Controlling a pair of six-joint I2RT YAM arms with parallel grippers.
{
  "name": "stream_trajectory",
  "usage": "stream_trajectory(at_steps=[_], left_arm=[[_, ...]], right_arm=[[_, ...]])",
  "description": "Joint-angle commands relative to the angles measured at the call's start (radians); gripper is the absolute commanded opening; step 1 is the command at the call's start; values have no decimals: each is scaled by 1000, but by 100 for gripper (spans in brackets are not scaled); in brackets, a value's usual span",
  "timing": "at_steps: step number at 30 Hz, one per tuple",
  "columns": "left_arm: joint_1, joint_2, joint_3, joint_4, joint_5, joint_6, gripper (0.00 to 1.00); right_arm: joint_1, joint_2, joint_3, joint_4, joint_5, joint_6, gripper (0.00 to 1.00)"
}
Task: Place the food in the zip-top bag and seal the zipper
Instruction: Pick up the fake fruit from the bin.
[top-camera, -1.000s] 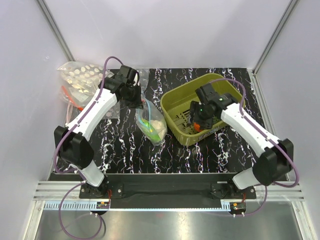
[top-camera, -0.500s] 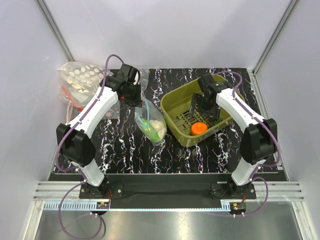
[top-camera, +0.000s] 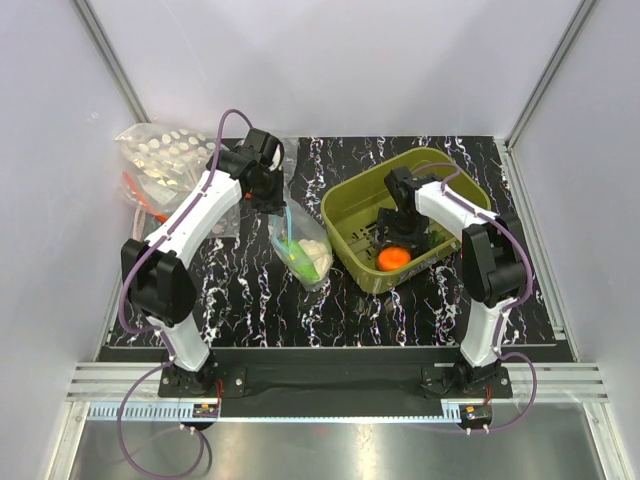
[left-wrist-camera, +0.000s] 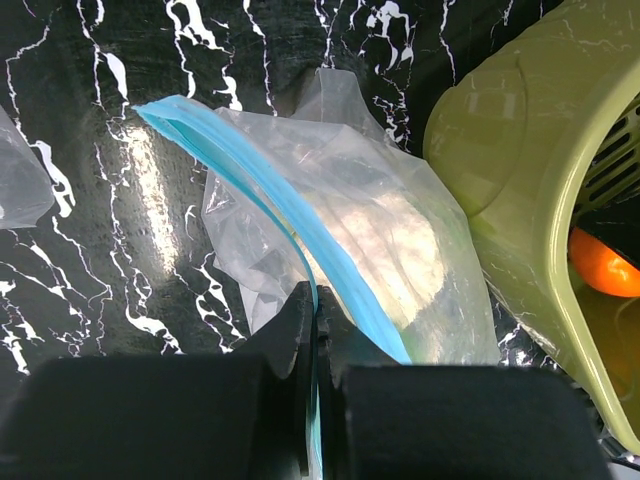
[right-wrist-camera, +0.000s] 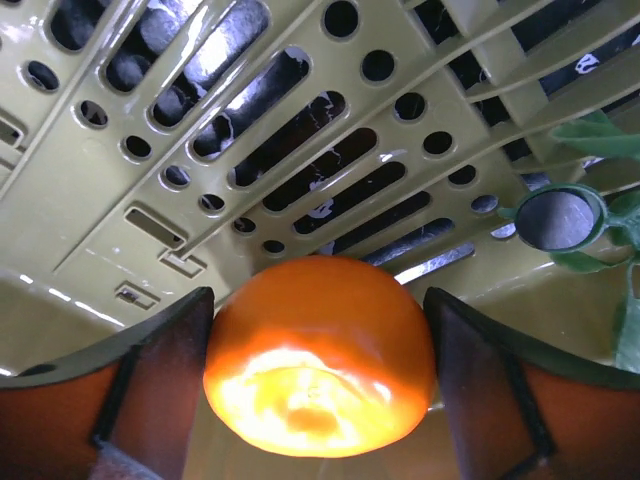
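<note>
The clear zip-top bag (top-camera: 305, 250) lies on the black marbled table left of the basket, holding a pale cream piece (top-camera: 318, 256) and green pieces (top-camera: 292, 248). My left gripper (top-camera: 272, 196) is shut on the bag's teal-blue zipper strip (left-wrist-camera: 250, 180), pinched between its fingers in the left wrist view (left-wrist-camera: 318, 312). My right gripper (top-camera: 396, 240) is down inside the olive basket (top-camera: 350, 195). Its fingers press both sides of the round orange piece (right-wrist-camera: 320, 350), which rests on the basket floor (top-camera: 392, 258). A green piece (right-wrist-camera: 565, 220) lies beside it.
A clear bag of white round pieces (top-camera: 165, 150) and a clear bag with a red-orange strip (top-camera: 140, 195) lie at the back left. The basket wall (left-wrist-camera: 520, 130) stands close to the right of the zip-top bag. White enclosure walls surround the table.
My right gripper came off the orange piece, swung back, then dropped down over it again in the basket. My left gripper kept its hold on the zipper and barely moved.
</note>
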Motion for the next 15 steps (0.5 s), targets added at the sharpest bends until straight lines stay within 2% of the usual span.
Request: stream_trajectory(at_steps=[1, 2, 3, 4, 10, 12, 15], left_arm=[[6, -4, 32, 26, -21, 22, 0], [6, -8, 32, 25, -23, 17, 0], [6, -10, 29, 26, -23, 17, 0], [6, -13, 25, 25, -24, 16, 0], [4, -45, 12, 28, -26, -1, 0], [1, -57, 9, 26, -26, -1, 0], [-37, -56, 49, -13, -85, 13, 0]], right_arm=[[-2, 18, 16, 65, -37, 6, 84], [-4, 19, 28, 70, -40, 6, 79], [-4, 19, 39, 78, -44, 6, 67], [-8, 10, 49, 89, -39, 11, 62], [-30, -54, 137, 101, -45, 12, 37], [-36, -97, 152, 109, -37, 11, 35], [-39, -169, 158, 138, -21, -18, 37]])
